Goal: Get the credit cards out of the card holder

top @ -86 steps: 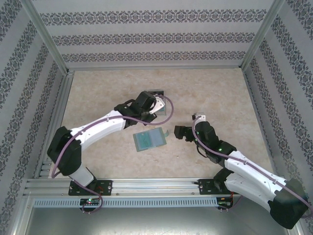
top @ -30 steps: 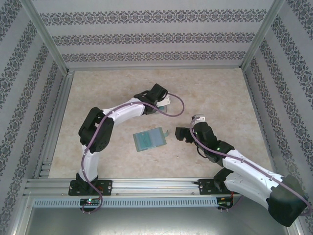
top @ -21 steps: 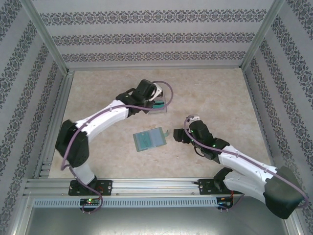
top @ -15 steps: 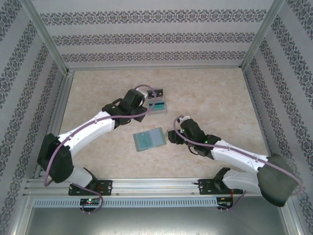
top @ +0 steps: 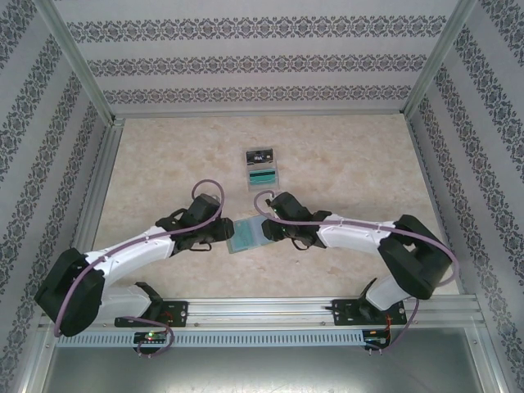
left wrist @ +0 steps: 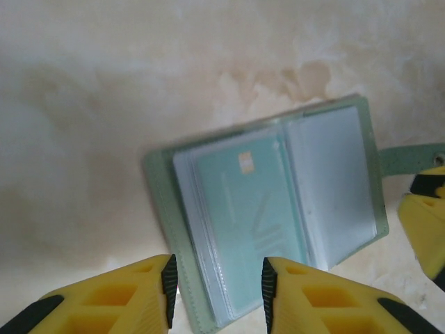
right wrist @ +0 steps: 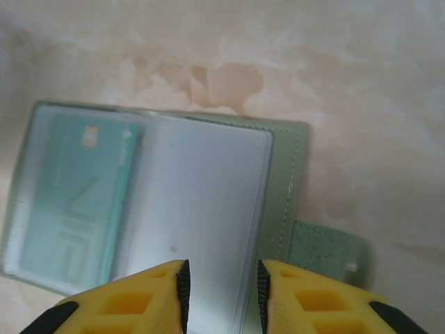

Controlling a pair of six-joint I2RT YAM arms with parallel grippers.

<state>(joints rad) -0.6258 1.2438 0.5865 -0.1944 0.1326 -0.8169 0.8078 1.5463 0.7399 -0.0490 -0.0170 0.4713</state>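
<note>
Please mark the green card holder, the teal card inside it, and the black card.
Sage green bifold card holder (right wrist: 288,174): right wrist view, cover edge.
Teal card (left wrist: 243,223): left wrist view, face.
Thin black card (top: 260,154): top view, centre.

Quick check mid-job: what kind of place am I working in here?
Probably a purpose-built robot test cell, not a real room: aluminium frame posts, patterned wallpaper panels as walls, and a metal mounting rail along the near edge of the marble-look tabletop.

card holder (right wrist: 288,174): matt grained leatherette | pockets (right wrist: 201,202): glossy clear plastic | table (right wrist: 348,69): smooth
</note>
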